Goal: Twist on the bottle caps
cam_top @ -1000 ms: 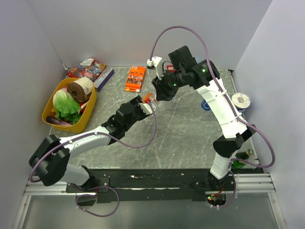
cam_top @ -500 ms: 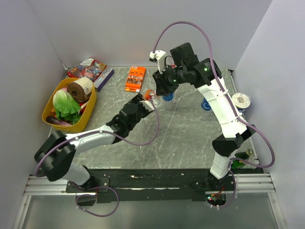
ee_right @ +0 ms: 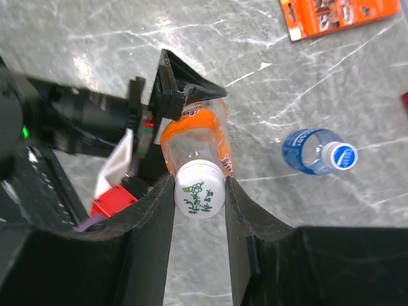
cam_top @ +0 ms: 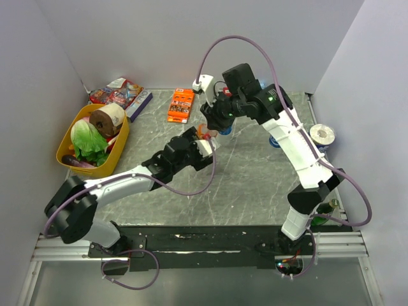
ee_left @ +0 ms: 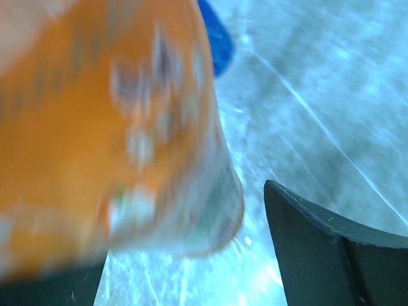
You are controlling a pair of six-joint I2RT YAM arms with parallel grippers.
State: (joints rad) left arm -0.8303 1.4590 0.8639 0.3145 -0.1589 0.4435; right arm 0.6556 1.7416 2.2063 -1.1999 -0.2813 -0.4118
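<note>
The orange-liquid bottle (ee_right: 194,143) is held tilted in the air above mid-table with a whitish bottle cap (ee_right: 199,189) on its neck. My right gripper (ee_right: 199,191) comes down from above and is shut on that cap, both pads touching its sides. My left gripper (ee_left: 178,258) is open around the bottle's body (ee_left: 108,127); its right finger (ee_left: 319,248) stands clear of the bottle. From above, the bottle (cam_top: 203,132) shows between the left gripper (cam_top: 203,143) and the right gripper (cam_top: 213,124). A blue-label bottle (ee_right: 306,152) with its cap (ee_right: 338,155) on stands beside them.
An orange box (cam_top: 182,105) lies at the back. A yellow basket (cam_top: 121,150) with lettuce and a paper roll sits at the left, snack packets behind it. A second blue-label bottle (cam_top: 274,140) and a tape roll (cam_top: 322,134) are at the right, partly behind my right arm.
My left gripper has opened and let go of the orange bottle's body. The right gripper has stayed shut on the cap and shifted slightly.
</note>
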